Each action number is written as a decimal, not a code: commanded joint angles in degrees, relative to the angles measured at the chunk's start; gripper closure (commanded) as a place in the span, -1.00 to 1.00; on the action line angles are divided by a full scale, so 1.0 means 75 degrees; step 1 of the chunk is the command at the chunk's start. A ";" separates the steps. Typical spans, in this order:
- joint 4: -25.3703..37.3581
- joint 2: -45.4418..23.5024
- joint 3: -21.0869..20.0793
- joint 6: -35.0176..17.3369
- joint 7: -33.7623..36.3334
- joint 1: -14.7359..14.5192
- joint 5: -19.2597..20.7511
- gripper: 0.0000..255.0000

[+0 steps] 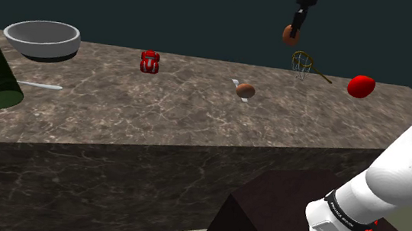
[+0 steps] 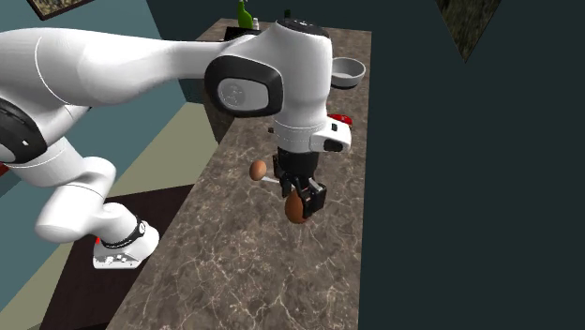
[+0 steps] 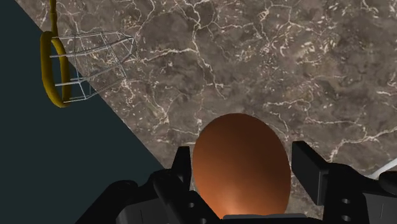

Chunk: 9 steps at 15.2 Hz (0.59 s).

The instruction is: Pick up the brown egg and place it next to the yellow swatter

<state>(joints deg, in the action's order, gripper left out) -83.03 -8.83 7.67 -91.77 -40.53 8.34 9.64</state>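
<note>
**A:** Right, claw (image 3: 243, 153) status?

**B:** Clamped on the brown egg (image 1: 290, 36), one finger on each flank. The egg hangs above the bench (image 1: 120, 115), touching no stone.

**A:** How does the egg look?

**B:** Smooth, orange-brown, faint sheen. Its long axis runs along the fingers, narrow end pointing away from the palm.

**A:** And the swatter (image 1: 307, 65)?

**B:** In the shoulder view, about 5 o'clock of the egg and near it, by the bench's far edge. It has a yellow hoop, a wire-mesh head and a thin handle trailing toward 4 o'clock.

**A:** So what does the move turn on?

**B:** My judgement: a short carry toward 5 o'clock and down, onto bare stone just beside the hoop, not onto the mesh. The egg is round, so it may roll on release, and the edge is close.

**A:** Anything else worth noting?

**B:** A second egg (image 1: 246, 91) lies on the bench, about 7 o'clock of the claw. It is apart from the swatter and best left alone.
</note>
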 commanded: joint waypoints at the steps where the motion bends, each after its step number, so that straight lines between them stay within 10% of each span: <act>1: -0.0341 0.0224 0.0120 -0.0169 -0.0271 0.0163 0.0012 1.00; 9: -0.1040 0.0646 0.0682 -0.0673 -0.1457 0.0850 0.0015 1.00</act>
<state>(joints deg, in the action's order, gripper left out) -90.61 -3.76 12.42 -96.19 -50.66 14.27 9.84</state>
